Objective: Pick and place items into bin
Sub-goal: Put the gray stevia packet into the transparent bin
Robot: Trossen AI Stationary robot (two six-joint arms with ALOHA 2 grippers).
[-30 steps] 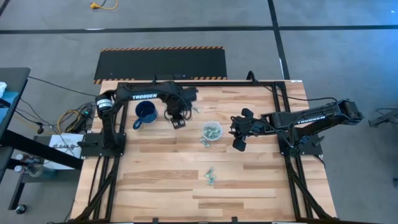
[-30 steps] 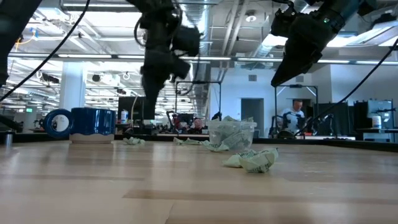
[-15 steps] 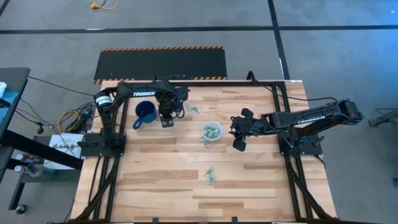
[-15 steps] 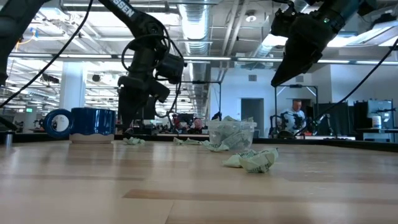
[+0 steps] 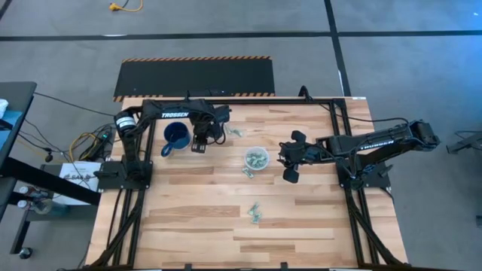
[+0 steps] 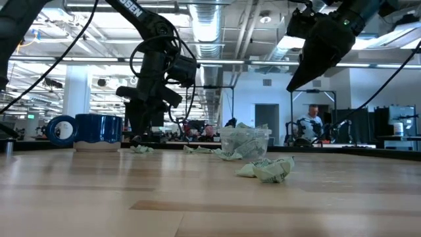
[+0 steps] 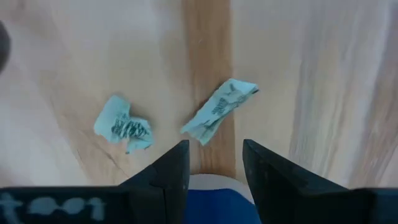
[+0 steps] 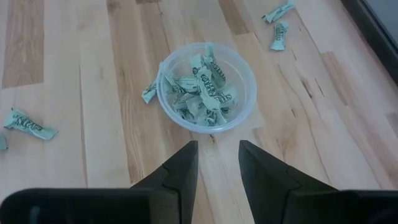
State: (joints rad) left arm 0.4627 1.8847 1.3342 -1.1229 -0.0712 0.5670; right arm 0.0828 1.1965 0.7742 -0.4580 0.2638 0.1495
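The clear cup [image 5: 256,158] stands mid-table with several green-and-white wrapped pieces inside [image 8: 207,87]. More pieces lie loose: two toward the far edge [image 5: 236,133], shown in the left wrist view [image 7: 217,112] [image 7: 124,126]; some against the cup's near side [image 5: 247,173]; a few toward the near edge [image 5: 256,214]. My left gripper [image 5: 199,143] [image 7: 214,163] is open, low over the table between the blue mug and the two far pieces. My right gripper [image 5: 289,164] [image 8: 217,163] is open, raised to the right of the cup.
A dark blue handled mug [image 5: 175,136] [image 6: 92,130] stands just left of my left gripper. The black frame rails [image 5: 331,105] run along the table's far and side edges. Bare wood lies across the near half of the table [image 5: 196,226]. A person [image 6: 308,124] shows far behind.
My left gripper has moved toward the table's left, closer to the blue mug, and has come down a little toward the wood. My right gripper has kept still. The cup and the loose pieces lie as before.
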